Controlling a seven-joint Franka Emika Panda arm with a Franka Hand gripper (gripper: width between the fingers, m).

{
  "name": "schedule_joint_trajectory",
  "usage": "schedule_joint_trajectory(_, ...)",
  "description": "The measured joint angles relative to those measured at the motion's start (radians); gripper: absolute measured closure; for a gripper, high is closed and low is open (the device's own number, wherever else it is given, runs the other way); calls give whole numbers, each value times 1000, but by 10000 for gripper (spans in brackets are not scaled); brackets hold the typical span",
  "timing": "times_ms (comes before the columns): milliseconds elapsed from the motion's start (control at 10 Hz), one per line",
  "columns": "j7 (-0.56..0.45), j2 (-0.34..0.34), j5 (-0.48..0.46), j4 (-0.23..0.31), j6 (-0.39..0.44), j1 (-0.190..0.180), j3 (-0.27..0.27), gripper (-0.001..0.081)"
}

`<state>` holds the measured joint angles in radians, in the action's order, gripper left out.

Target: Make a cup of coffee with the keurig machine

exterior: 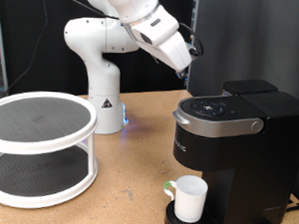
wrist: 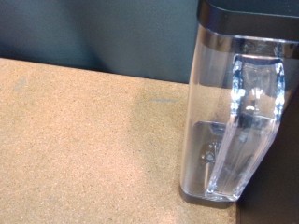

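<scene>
The keurig machine (exterior: 233, 131) stands at the exterior view's right, a black box with its silver-rimmed lid (exterior: 219, 115) down. The white cup (exterior: 191, 199) sits on the drip tray (exterior: 175, 221) under the brew head, with a bit of green at its side. My gripper (exterior: 186, 64) hangs above and behind the machine's lid, touching nothing; its fingers are dark against the dark backdrop. The wrist view shows no fingers, only the machine's clear water tank (wrist: 234, 121) standing on the tabletop (wrist: 84, 140).
A white two-tier round rack (exterior: 38, 147) stands at the exterior view's left. The white robot base (exterior: 96, 85) is behind it at the middle. A dark curtain hangs behind the table.
</scene>
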<state>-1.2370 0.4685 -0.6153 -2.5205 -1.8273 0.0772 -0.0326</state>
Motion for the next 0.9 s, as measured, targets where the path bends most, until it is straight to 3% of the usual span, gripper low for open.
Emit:
schedule_joint_trajectory(100,6,0,55,0,0,1,-11,-1)
schedule_joint_trajectory(300,74,0,237,2,-50,5,-85,-1)
schedule_joint_trajectory(400,82,-1,262,11,-51,2,-110,-1)
schedule_joint_trajectory(900,122,-82,187,156,10,-25,-131,-1)
